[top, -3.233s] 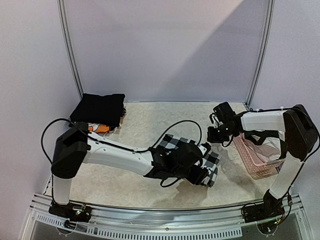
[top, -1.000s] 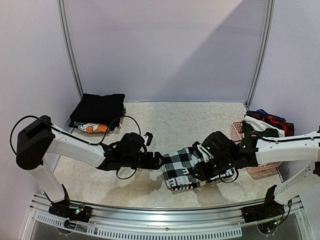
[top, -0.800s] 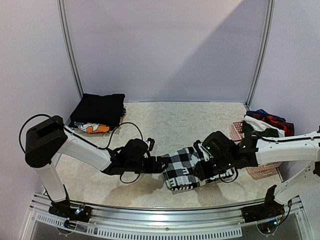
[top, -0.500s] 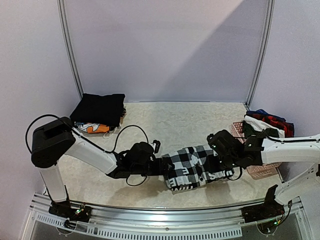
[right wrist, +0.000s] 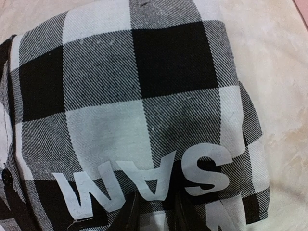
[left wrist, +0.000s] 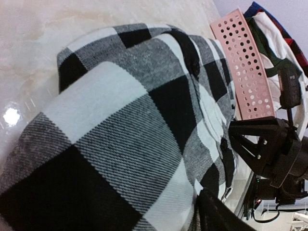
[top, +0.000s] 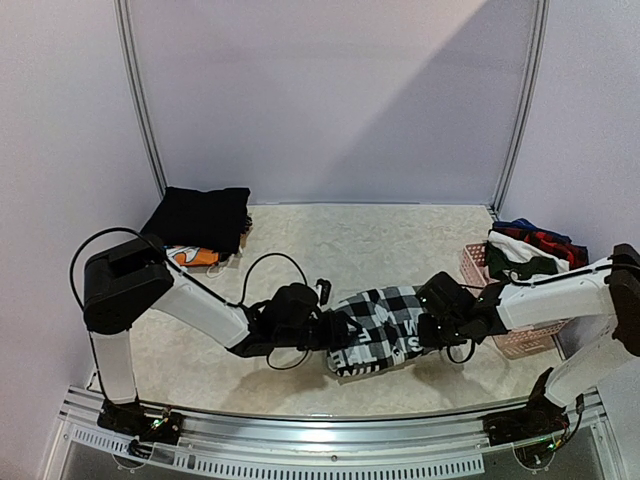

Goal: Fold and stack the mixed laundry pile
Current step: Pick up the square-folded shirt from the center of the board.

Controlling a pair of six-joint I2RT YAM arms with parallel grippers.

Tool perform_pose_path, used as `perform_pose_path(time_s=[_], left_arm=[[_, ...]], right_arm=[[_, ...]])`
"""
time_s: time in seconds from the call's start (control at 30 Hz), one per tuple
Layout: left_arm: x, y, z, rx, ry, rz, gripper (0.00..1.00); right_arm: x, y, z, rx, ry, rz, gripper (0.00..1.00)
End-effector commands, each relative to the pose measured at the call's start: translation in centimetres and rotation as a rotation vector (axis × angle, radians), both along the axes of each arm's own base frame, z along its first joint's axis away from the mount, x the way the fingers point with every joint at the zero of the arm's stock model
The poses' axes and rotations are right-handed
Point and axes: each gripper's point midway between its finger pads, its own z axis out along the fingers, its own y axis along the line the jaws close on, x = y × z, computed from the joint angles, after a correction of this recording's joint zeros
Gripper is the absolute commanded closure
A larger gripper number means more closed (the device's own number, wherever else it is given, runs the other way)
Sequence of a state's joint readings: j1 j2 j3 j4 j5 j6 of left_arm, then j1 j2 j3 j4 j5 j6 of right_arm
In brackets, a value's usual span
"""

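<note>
On the pale table, the checked garment, pinched narrowly by the right hand, is best flattened evenly, while the left hand is open, though whether it is closing cannot be told.

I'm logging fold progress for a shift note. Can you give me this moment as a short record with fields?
checked garment: bundled, near centre of table
left pincer: at its left edge, open, grip unclear
right pincer: at its right edge, fingers narrow with fabric between
black garment: folded, far left corner, atop orange printed piece
pink basket: right side, clothes heaped in it
</note>
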State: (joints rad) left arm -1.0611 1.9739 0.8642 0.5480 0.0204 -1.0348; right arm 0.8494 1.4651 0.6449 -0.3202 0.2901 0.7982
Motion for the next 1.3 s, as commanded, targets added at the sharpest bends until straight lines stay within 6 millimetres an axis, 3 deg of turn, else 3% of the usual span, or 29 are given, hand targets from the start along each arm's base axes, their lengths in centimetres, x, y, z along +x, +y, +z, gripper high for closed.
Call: perform_pose_path(time_s=[0.0, 0.17, 0.33, 0.57, 0.67, 0.83, 1.07, 1.27], left_arm=[[-1.1, -0.1, -2.0, 0.010, 0.059, -0.017, 0.45], [-0.5, -0.1, -1.8, -0.005, 0.046, -0.008, 0.75], [0.5, 1.2, -1.4, 0.019, 0.022, 0.009, 1.00], [1.7, 2.8, -1.1, 0.096, -0.006, -0.101, 1.00], [2.5, 3.9, -1.4, 0.213, -0.026, -0.158, 1.00], [4.1, 5.8, -0.2, 0.410, -0.092, -0.203, 1.00], [6.8, 9.3, 3.7, 0.703, -0.226, -0.213, 1.00], [8.8, 11.5, 7.0, 0.779, -0.307, -0.233, 1.00]], right_arm=[[-2.6, -0.9, -4.2, -0.038, 0.145, 0.017, 0.74], [-3.2, -1.5, -4.6, -0.050, 0.156, 0.011, 0.74], [-3.7, -2.2, -4.4, -0.049, 0.157, 0.002, 0.74], [-3.7, -0.9, -1.7, 0.041, 0.126, 0.046, 0.73], [-3.4, -0.8, 0.8, 0.073, 0.077, 0.057, 0.73], [-3.2, -0.8, 4.2, 0.122, 0.006, 0.073, 0.72], [-3.3, -1.4, 6.2, 0.142, -0.042, 0.081, 0.72], [-3.3, -1.5, 7.2, 0.155, -0.075, 0.098, 0.71]])
